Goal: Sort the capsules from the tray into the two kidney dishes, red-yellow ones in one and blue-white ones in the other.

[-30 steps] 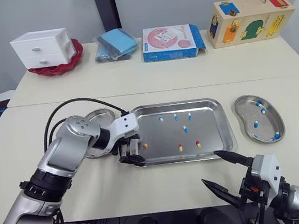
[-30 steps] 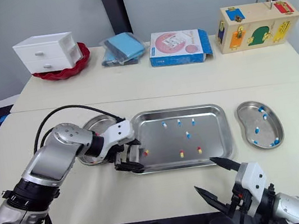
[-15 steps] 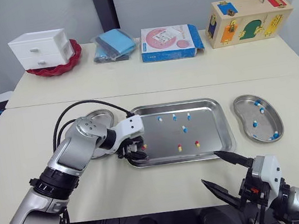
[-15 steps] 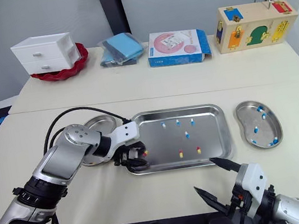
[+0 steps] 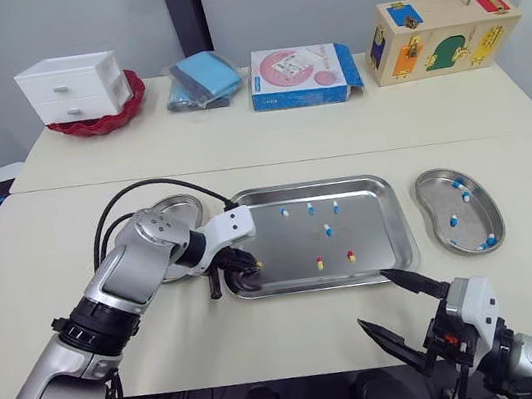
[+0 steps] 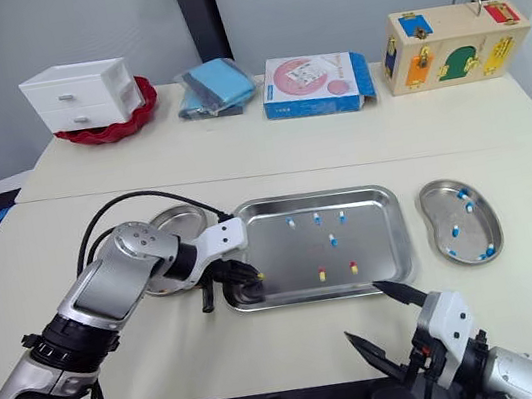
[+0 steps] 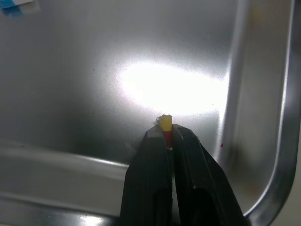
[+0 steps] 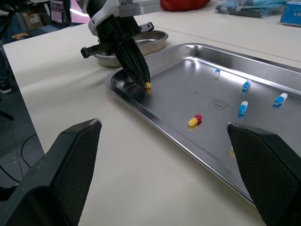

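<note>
The left tool (image 7: 165, 134) has its two black fingers pinched shut on a small red-yellow capsule (image 7: 165, 123) (a fingertip grip suits so slight a thing). It points down into the near left corner of the rectangular steel tray (image 5: 317, 186). The steel kidney dish (image 5: 177, 210) just beside that corner is probably the capsule's destination. The right tool (image 5: 373, 298) hovers over the table (image 5: 235, 133) near its front edge, spread wide and empty, clear of the work.
</note>
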### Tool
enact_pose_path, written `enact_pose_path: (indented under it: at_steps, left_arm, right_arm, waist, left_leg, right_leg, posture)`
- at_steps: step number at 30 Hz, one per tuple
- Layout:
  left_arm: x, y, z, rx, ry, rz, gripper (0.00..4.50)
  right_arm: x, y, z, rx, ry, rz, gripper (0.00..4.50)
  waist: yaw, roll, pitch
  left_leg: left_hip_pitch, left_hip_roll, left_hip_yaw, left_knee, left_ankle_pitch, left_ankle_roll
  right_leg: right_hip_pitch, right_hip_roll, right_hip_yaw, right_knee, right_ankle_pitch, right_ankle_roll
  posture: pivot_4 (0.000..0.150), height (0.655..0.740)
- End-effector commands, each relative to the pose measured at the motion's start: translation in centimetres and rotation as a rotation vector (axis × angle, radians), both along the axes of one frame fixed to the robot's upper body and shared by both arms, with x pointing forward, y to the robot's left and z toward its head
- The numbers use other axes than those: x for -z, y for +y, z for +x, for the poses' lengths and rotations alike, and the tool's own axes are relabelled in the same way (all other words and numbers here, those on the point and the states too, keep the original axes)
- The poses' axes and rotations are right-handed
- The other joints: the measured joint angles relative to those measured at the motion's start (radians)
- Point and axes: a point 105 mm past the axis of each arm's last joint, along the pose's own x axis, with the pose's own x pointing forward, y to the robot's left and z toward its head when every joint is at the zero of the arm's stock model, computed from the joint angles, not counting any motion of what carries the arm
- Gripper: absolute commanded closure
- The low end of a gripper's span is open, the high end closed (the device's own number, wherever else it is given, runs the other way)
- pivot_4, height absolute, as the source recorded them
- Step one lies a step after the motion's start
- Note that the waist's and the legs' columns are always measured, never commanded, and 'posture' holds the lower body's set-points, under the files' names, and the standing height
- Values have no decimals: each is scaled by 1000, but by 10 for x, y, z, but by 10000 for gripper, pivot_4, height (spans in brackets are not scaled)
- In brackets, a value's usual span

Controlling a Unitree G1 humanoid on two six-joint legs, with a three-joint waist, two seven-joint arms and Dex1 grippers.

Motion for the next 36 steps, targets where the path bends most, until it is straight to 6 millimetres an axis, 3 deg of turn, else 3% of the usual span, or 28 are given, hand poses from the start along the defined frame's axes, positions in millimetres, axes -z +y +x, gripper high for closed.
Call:
enact_pose_path:
  at_steps: [1,4,11,17,22,27,36]
  left_arm:
    - [-15,-2,2,11,-20,-37,44704]
    - [-26,2,2,-4,-20,-70,44704]
    - [-56,40,-2,-178,-43,-92,44704]
    - [-66,84,-4,-378,-93,-60,44704]
    - [-62,118,-7,-514,-133,-33,44704]
    - [-57,127,-4,-553,-162,-29,44704]
    - [-50,122,5,-555,-168,-49,44704]
  right_arm:
    - [-8,4,-5,-29,-36,13,0]
    - [-9,6,-8,-66,-37,1,0]
    - [-7,3,-18,-197,-14,-76,0]
    - [-5,-6,-18,-284,-2,-123,0]
    - [-7,-14,-10,-304,-10,-134,0]
    - [-6,-16,-7,-305,-12,-125,0]
    - [-7,-17,0,-252,-34,-95,0]
  waist:
    - [0,0,0]
    - [0,0,0]
    - [-3,0,0]
    - [-3,0,0]
    - [-3,0,0]
    - [2,0,0]
    - [-1,0,1]
  left_leg:
    - [0,0,0,0,0,0]
    - [0,0,0,0,0,0]
    - [0,0,0,0,0,0]
    - [0,0,0,0,0,0]
    - [0,0,0,0,0,0]
    - [0,0,0,0,0,0]
    - [0,0,0,0,0,0]
  right_leg:
    - [0,0,0,0,0,0]
    - [0,0,0,0,0,0]
    - [0,0,0,0,0,0]
    - [0,0,0,0,0,0]
    - [0,0,0,0,0,0]
    - [0,0,0,0,0,0]
    - [-1,0,0,0,0,0]
  posture:
    - [1500,7400]
    - [1500,7400]
    - [1500,7400]
    - [1500,7400]
    - [1500,7400]
    - [1500,7400]
    - [1500,7400]
